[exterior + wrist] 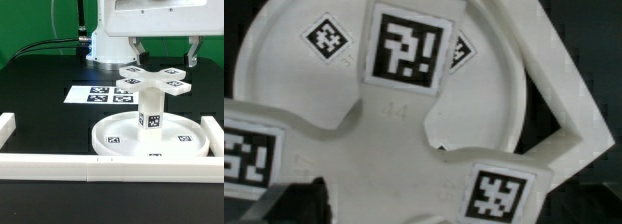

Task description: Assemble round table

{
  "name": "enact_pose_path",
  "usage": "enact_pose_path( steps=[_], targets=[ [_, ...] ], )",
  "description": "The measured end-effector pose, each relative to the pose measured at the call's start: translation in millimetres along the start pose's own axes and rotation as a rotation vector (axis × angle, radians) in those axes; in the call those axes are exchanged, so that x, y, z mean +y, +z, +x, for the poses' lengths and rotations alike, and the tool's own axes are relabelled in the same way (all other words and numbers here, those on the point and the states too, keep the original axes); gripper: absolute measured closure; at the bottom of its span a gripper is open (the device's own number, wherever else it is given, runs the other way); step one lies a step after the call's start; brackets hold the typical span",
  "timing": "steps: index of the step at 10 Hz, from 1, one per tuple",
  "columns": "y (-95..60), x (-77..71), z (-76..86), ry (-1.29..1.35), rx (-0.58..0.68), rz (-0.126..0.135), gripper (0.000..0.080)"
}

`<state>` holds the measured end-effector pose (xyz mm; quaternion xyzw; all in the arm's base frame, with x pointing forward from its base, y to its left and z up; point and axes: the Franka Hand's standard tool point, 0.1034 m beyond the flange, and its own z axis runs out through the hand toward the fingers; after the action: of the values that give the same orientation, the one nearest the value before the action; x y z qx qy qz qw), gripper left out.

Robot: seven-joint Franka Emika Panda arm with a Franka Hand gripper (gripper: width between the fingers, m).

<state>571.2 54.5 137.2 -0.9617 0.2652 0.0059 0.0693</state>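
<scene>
Gripper [163, 52] hangs with its fingers spread wide and nothing between them, just above the cross-shaped piece [155, 80]. That piece rests on the short post [150, 105], which stands upright at the centre of the round disc [125, 125]. The spread probably lets the fingers straddle the cross to seat it.

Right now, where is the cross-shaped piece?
In the exterior view, the cross-shaped piece sits atop the post standing on the round disc, below the hand.

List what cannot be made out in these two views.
- Exterior view: the join of the cross-shaped piece and the post is hidden beneath the cross's hub.
- Exterior view: the post's foot in the round disc is too small to judge.
- Wrist view: the post is hidden under the cross-shaped piece, whose arms the edges cut off.
</scene>
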Motion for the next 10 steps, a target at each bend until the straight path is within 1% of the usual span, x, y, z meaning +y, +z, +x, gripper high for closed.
enact_pose_path(
  steps=[1, 2, 4, 5, 6, 7, 10],
  targets=[
    [0.1, 0.2, 0.1, -0.064, 0.0, -0.001, 0.015],
    [0.4, 2.2, 0.8, -0.207, 0.0, -0.005, 0.015],
    [2.3, 7.9, 2.3, -0.523, -0.005, -0.031, 0.015],
    [3.9, 7.8, 1.2, -0.667, -0.047, -0.042, 0.015],
    [5.5, 3.7, 4.1, -0.775, -0.088, -0.045, 0.015],
    [6.9, -0.3, 9.5, -0.883, -0.102, -0.054, 0.015],
    [7.8, 2.4, 11.2, -1.047, -0.104, -0.052, 0.015]
  ],
)
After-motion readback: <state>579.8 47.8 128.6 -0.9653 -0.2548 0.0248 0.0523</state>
